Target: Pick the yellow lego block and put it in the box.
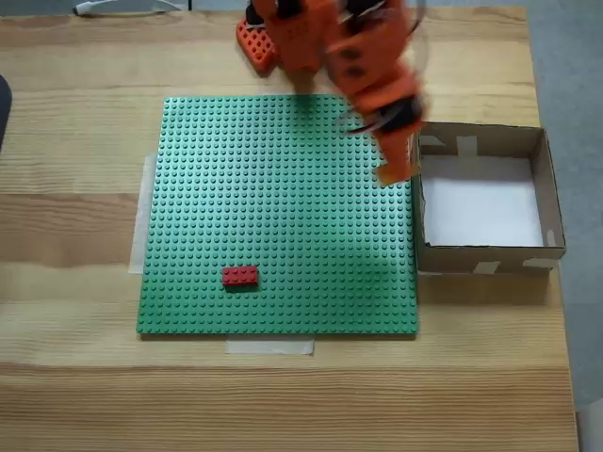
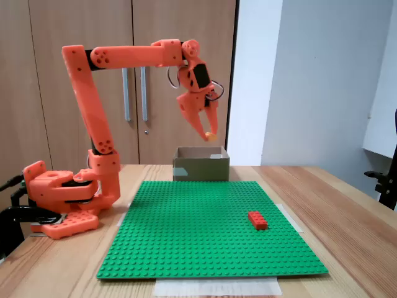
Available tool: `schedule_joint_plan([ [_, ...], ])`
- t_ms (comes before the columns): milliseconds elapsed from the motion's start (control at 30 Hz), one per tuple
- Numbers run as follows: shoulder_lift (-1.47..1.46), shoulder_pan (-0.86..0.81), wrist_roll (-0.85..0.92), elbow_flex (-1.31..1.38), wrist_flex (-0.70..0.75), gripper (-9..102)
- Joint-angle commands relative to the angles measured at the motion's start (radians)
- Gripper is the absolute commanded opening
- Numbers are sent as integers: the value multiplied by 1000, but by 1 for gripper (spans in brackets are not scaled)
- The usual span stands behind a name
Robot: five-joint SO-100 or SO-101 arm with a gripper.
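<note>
Fixed view, yellow lego block [image 2: 211, 134] between fingers [image 2: 203, 126]

A light wooden table [image 1: 75, 226] with visible grain runs across both fixed views, with strips of pale tape [image 1: 269, 347] stuck to it. Behind its far edge stands a brown wooden cabinet [image 2: 74, 112] with two doors and vertical metal handles [image 2: 126, 93]. Beside it is a white wall [image 2: 310, 87]. A dark stand [image 2: 388, 180] shows at the right edge. The floor [image 1: 575, 85] is grey. The light is even.
</note>
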State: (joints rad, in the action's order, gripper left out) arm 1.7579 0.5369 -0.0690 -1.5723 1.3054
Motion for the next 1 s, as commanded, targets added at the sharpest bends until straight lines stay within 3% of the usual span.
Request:
schedule_joint_plan([
  [0,44,66,21,66,-14,-1],
  [267,43,206,40,57,-74,-1],
  [600,-52,249,58,-23,-206,-1],
  [967,-417,288,54,250,-133,-1],
])
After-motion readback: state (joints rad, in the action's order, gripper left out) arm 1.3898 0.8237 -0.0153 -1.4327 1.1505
